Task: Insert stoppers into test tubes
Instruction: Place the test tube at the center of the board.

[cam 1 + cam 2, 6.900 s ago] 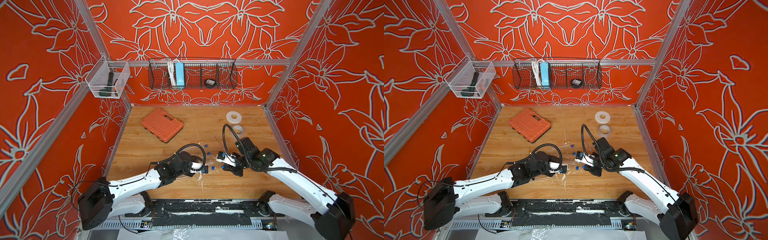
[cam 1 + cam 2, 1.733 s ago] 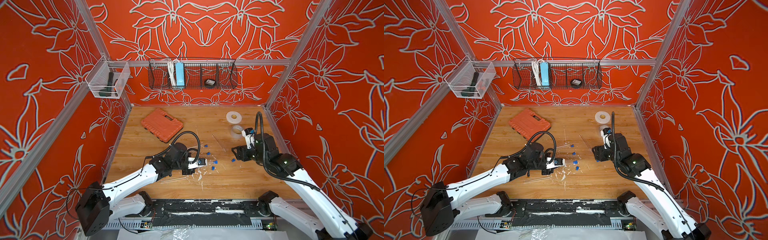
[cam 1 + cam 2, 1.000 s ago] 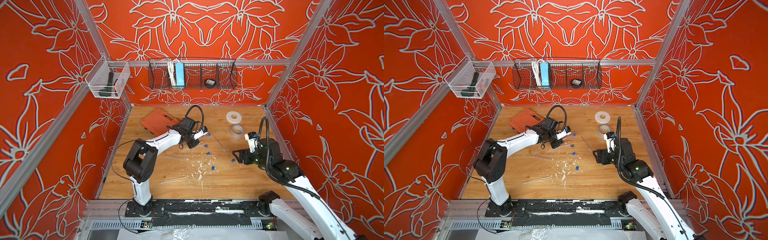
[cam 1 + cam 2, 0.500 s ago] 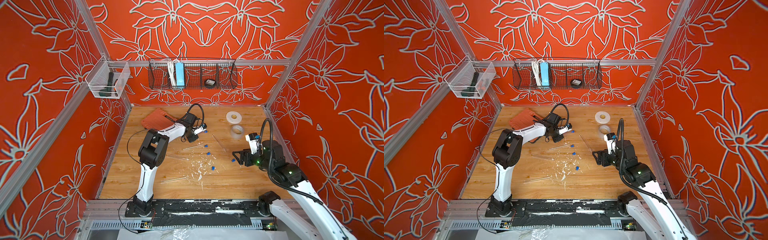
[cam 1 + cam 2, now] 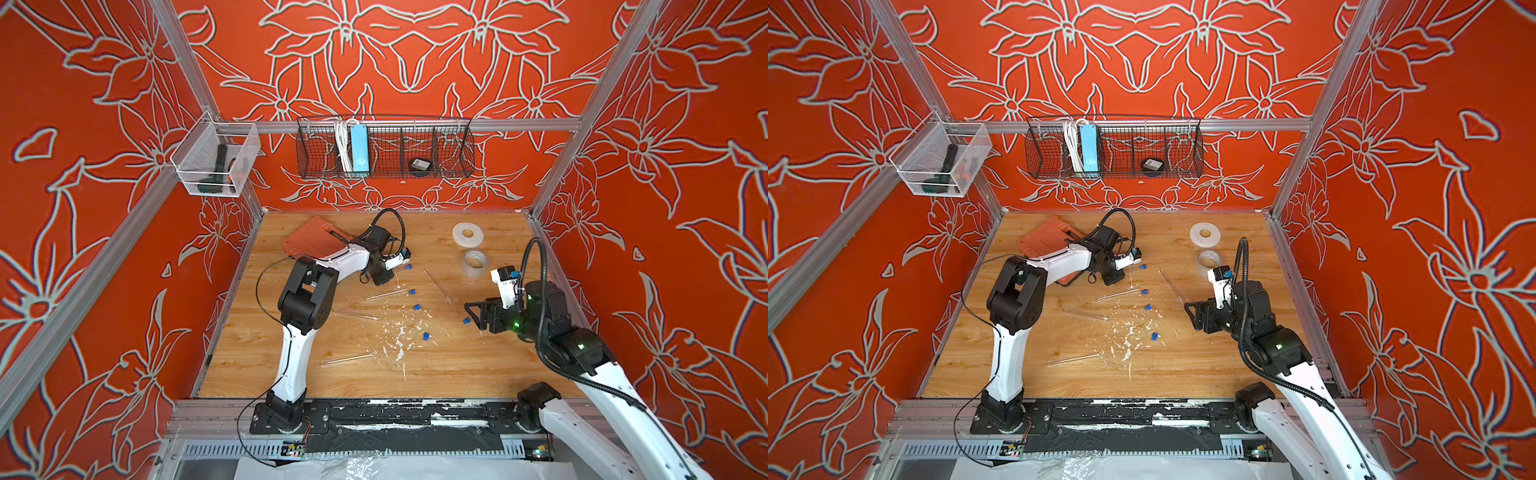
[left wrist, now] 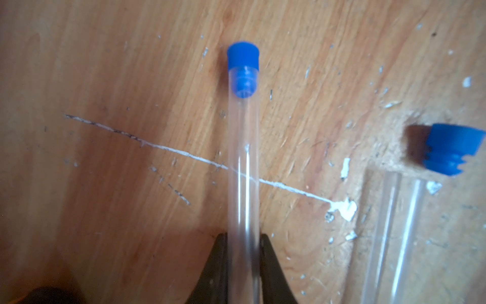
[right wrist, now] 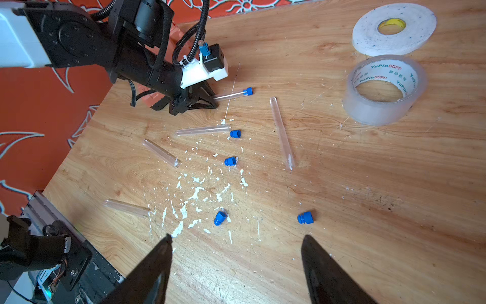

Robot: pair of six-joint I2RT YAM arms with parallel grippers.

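Note:
My left gripper [image 6: 243, 237] is shut on a clear test tube [image 6: 243, 158] with a blue stopper [image 6: 243, 56] seated in its mouth. Both top views place it low over the table's back middle, the gripper [image 5: 387, 276] beside the orange case and the capped end [image 5: 1143, 266] pointing right. Several bare test tubes [image 7: 202, 130] and several loose stoppers [image 7: 235, 133] lie scattered across the middle of the wood. My right gripper [image 7: 236, 237] hangs open and empty at the right [image 5: 473, 316], close to one loose stopper [image 5: 466, 320].
An orange case [image 5: 316, 239] lies at the back left, partly under my left arm. A white tape roll [image 5: 467, 233] and a clear tape roll [image 5: 474, 262] sit at the back right. White flecks [image 5: 399, 332] litter the table's middle. A wire basket [image 5: 384, 151] hangs on the back wall.
My left arm's elbow has swung up and inward while its gripper stays at the back with the stoppered tube. The right gripper has hardly moved.

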